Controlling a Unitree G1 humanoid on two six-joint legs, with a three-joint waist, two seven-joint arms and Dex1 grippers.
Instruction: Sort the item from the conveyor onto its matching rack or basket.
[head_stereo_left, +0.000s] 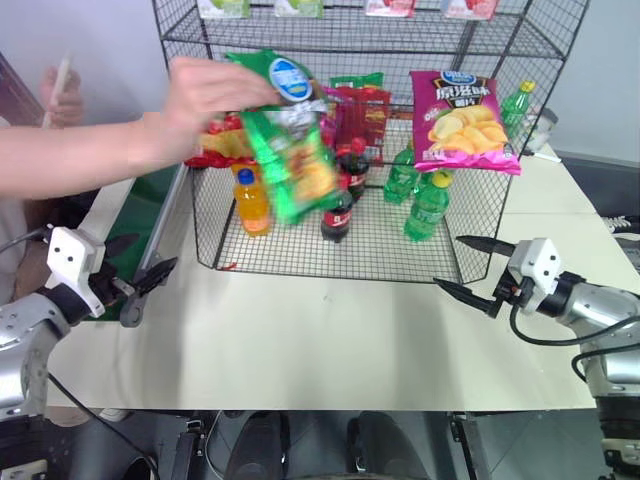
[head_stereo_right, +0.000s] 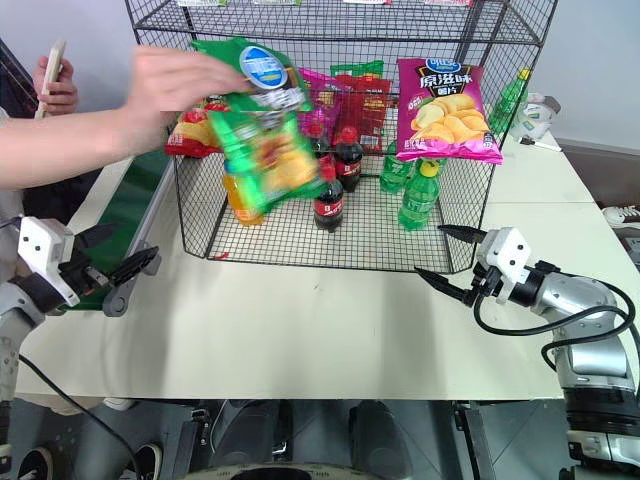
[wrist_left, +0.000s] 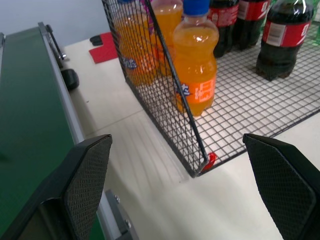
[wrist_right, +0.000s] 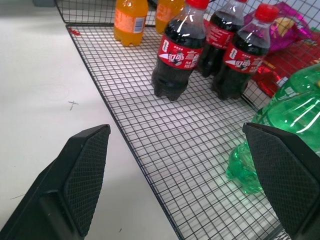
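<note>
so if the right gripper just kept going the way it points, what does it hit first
Probably the black wire rack: the open right gripper points over its bottom grid shelf, whose front edge lies just ahead. Further along that line stands a cola bottle, with a green bottle off to one side. Depth is hard to judge.

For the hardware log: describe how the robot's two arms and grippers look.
Both arms are silver-grey metal with a white block at the wrist and black cables looping alongside. The left gripper and right gripper each carry two black, tapering fingers with cross-hatched inner pads.
</note>
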